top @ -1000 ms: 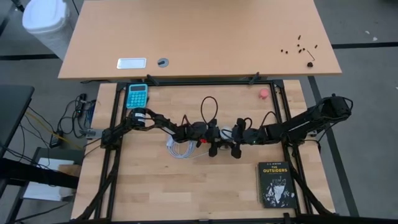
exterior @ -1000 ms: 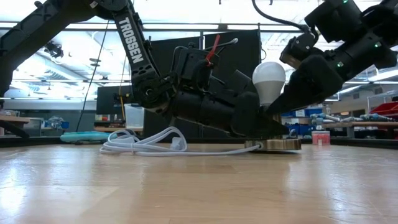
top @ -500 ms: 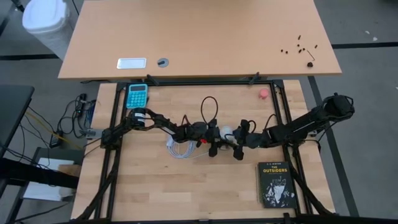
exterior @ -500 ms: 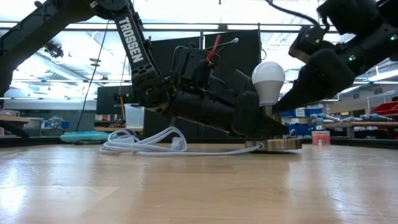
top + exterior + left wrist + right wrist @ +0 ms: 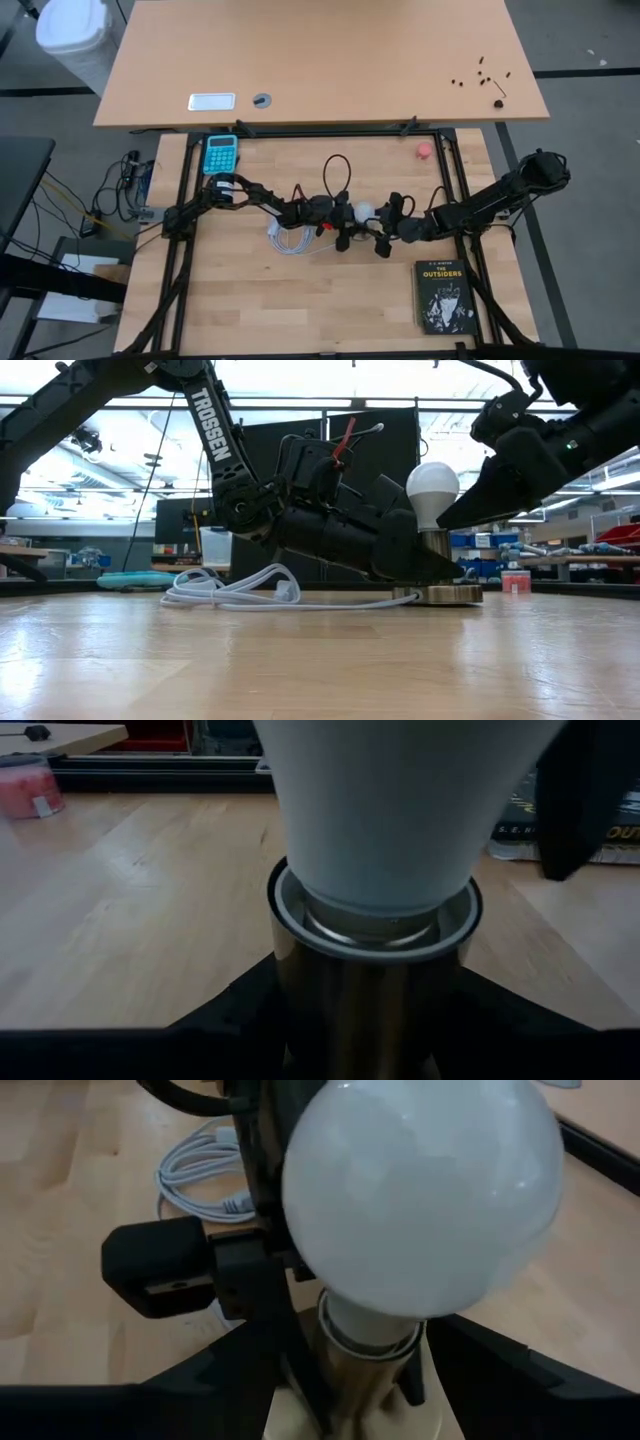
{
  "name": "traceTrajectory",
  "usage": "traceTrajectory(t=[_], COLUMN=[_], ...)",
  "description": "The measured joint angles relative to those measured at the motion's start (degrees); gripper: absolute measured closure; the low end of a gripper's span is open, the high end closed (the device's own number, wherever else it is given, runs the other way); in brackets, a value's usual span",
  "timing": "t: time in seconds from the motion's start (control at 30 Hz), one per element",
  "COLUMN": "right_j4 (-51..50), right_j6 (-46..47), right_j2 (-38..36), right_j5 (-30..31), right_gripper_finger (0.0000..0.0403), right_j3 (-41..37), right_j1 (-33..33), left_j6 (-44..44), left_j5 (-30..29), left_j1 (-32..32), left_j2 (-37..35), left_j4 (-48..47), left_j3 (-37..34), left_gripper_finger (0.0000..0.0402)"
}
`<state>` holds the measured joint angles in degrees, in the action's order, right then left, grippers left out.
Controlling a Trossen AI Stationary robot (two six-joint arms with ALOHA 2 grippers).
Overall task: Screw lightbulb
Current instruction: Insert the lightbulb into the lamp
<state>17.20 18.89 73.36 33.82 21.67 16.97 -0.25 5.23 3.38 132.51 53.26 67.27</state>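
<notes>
Pale wood table (image 5: 300, 300) — frosted pear-shaped lightbulb (image 5: 432, 492) upright

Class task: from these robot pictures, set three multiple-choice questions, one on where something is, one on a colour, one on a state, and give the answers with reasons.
1. Where does the lightbulb stand?
A. upright in the socket
B. flat on the black book
C. beside the calculator

2. What colour is the calculator?
A. red
B. light blue
C. black

3. How does the left gripper stand?
A. raised high above the table
B. low at the socket, fingers either side of its stem
C. clamped on the book

Answers:
1 A: the low view shows the bulb's neck in the metal stem.
2 B: the high view shows it.
3 B: the left wrist view shows the stem between its fingers.
</notes>
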Motion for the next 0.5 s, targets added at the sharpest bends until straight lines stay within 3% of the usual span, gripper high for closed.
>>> traceTrajectory(t=[0.17, 0.33, 0.5], right_j4=[2.1, 4.0, 6.9], right_j6=[-6.8, -10.5, -15.4], right_j2=[0.0, 0.4, 0.5], right_j5=[-1.3, -14.3, -20.8], right_gripper_finger=[0.0146, 0.0146, 0.0146], right_j3=[0.0, 0.0, -0.7], right_j1=[-1.5, -6.1, -9.1], left_j6=[1.2, 1.5, 1.8], left_j5=[2.1, 4.7, 7.2], left_j1=[0.0, 0.0, 0.0], left_j2=[0.0, 0.0, 0.0], left_j4=[0.0, 0.0, 0.0], left_j3=[0.0, 0.0, 0.0], left_gripper_finger=[0.0208, 0.0208, 0.0208])
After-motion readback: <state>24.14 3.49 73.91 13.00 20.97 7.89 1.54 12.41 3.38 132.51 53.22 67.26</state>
